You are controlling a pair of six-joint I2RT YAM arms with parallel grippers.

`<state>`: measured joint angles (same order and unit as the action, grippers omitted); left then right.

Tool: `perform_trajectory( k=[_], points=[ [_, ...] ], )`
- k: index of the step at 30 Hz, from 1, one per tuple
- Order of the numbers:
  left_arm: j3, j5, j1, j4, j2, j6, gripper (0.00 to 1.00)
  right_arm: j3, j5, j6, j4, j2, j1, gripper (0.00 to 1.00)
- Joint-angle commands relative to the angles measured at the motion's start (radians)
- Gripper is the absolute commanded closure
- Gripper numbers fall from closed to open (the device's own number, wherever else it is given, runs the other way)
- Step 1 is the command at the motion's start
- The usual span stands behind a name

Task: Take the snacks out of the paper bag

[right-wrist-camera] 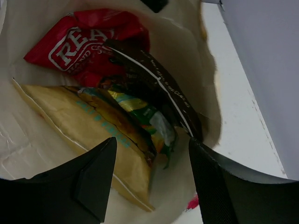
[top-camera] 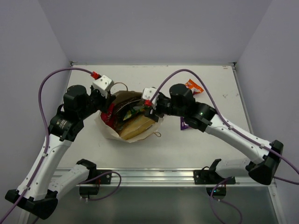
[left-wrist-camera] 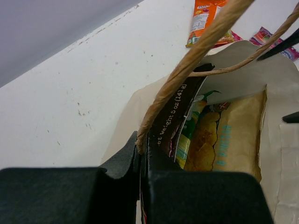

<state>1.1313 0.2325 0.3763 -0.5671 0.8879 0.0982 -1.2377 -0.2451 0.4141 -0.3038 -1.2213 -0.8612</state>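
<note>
The paper bag (top-camera: 135, 131) stands upright mid-table, mouth open. My left gripper (top-camera: 108, 108) is shut on its rim where a cord handle (left-wrist-camera: 196, 46) comes out between the fingers (left-wrist-camera: 140, 156). Inside the bag are a dark brown packet (right-wrist-camera: 159, 84), a red packet (right-wrist-camera: 79, 42), a green packet (right-wrist-camera: 140, 109) and a tan-yellow chip bag (right-wrist-camera: 70, 112). My right gripper (right-wrist-camera: 152, 154) is open at the bag's mouth (top-camera: 149, 109), its jaws on either side of the packets' ends and holding nothing. An orange packet (top-camera: 193, 86) lies outside on the table.
A purple packet (top-camera: 185, 125) lies on the table under my right arm. A magenta-pink packet (left-wrist-camera: 271, 37) lies next to the orange packet (left-wrist-camera: 205, 18) beyond the bag. The table's back wall and side walls are close behind.
</note>
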Motion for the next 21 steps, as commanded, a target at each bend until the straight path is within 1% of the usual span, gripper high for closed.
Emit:
perform_trajectory(
  k=[1,2,5,14,21],
  points=[
    [0.051,0.028,0.006,0.019,-0.006,0.015,1.00,-0.081,-0.059,0.149,-0.061,-0.088,-0.050,0.34],
    [0.058,0.028,0.006,0.015,-0.007,0.012,1.00,-0.097,-0.040,0.182,-0.076,-0.134,-0.073,0.34],
    [0.062,0.034,0.006,0.010,-0.012,0.006,1.00,-0.141,-0.010,0.224,-0.112,-0.205,-0.110,0.34],
    [0.067,0.083,0.006,0.009,-0.003,-0.008,1.00,-0.103,0.058,0.270,0.005,-0.320,-0.121,0.32],
    [0.076,0.097,0.007,0.010,0.008,-0.023,1.00,-0.088,0.112,0.299,0.078,-0.408,-0.121,0.28]
  ],
)
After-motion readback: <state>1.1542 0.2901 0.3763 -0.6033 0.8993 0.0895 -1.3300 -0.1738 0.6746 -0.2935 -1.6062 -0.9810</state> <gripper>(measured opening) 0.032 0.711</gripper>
